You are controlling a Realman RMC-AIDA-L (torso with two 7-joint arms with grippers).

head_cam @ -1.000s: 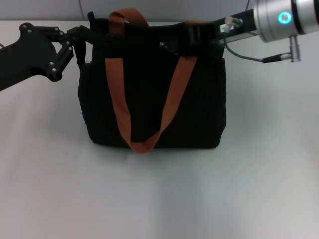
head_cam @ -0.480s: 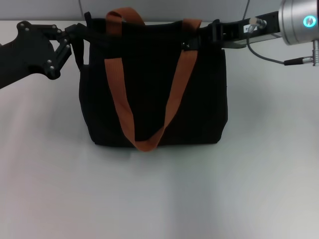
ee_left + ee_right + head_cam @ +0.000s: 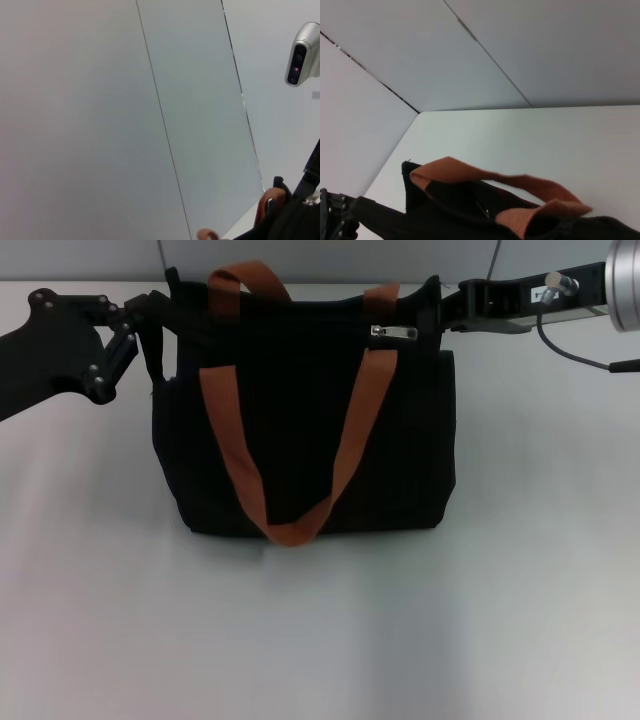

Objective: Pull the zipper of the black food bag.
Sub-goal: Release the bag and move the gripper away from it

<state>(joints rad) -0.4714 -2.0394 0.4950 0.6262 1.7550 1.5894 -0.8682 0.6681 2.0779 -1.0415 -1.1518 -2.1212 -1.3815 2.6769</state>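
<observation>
On the white table [image 3: 320, 640] stood the black food bag [image 3: 300, 440], upright and roughly central in the head view, one orange-brown handle [image 3: 232, 440] draped down the front face and the other looped at the top towards the back. At the bag's top left corner sat the left gripper [image 3: 158, 310], its fingers pinched on the fabric edge there; the likely reason was to brace the bag, so that a pull along the zip line would not drag the whole soft tote sideways. From the opposite side the right gripper [image 3: 432, 302] reached in level with the top seam, at the bag's top right corner. Its jaws could not be made out against the black cloth, so whether they gripped anything I cannot tell. The zipper [image 3: 394, 332], a small silver tab, lay flat on the front near the top, just beside the front handle's upper right end and close to the right gripper but seemingly apart from it. With the tab so near the right-hand end of the seam, the travel looked close to finished, though how much of the zip line stood shut was hidden by the dark fabric. The right wrist view showed mostly the walls and table top, with the bag's rim and handles along the bottom; the left wrist view mostly caught the wall [image 3: 125, 110].
</observation>
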